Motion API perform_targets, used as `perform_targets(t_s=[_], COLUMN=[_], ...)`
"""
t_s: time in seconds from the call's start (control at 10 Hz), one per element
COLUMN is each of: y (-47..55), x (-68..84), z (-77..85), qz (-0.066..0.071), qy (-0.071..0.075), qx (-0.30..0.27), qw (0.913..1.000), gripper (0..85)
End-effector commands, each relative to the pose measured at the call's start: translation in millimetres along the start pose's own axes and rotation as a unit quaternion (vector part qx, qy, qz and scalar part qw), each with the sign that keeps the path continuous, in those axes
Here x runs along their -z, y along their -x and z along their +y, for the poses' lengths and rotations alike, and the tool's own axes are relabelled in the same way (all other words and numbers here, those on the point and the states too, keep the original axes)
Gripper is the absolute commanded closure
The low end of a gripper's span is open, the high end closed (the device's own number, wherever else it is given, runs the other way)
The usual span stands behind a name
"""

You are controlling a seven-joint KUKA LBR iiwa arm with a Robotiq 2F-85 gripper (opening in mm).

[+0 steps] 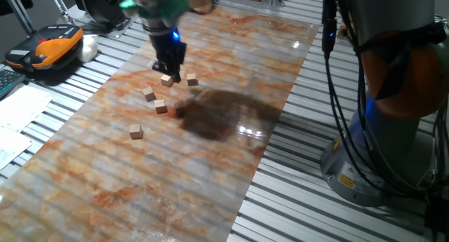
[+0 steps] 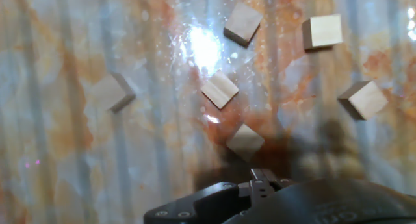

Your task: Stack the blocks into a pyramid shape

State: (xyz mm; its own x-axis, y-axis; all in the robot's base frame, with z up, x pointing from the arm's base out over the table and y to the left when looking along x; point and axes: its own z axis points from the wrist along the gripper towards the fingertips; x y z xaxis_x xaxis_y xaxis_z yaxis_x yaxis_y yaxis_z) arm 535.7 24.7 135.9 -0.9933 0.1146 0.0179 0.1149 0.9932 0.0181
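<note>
Six light-brown wooden blocks lie loose and apart on the marbled board, none stacked. The hand view shows them all: two at the top, one at the right, one in the middle, one lower down and one at the left. In the fixed view my gripper hangs at the far end of the cluster, its dark fingers just above and beside one block. Another block sits to its right. There is no gap between the fingers.
The marbled board rests on a slatted metal table. A dark shadow falls right of the blocks. An orange and black device lies at the far left. The arm's base and cables stand at the right.
</note>
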Motion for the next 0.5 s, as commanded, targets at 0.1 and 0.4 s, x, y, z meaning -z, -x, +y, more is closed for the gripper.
perform_targets(t_s=[0.1, 0.4], y=[3.1, 8.9], x=[-3.7, -13.7], z=[1.4, 1.7], qz=[0.000, 0.000], qy=[0.001, -0.007], qx=[-0.030, -0.032], qw=[0.9995, 0.9995], gripper=[85.0, 85.0])
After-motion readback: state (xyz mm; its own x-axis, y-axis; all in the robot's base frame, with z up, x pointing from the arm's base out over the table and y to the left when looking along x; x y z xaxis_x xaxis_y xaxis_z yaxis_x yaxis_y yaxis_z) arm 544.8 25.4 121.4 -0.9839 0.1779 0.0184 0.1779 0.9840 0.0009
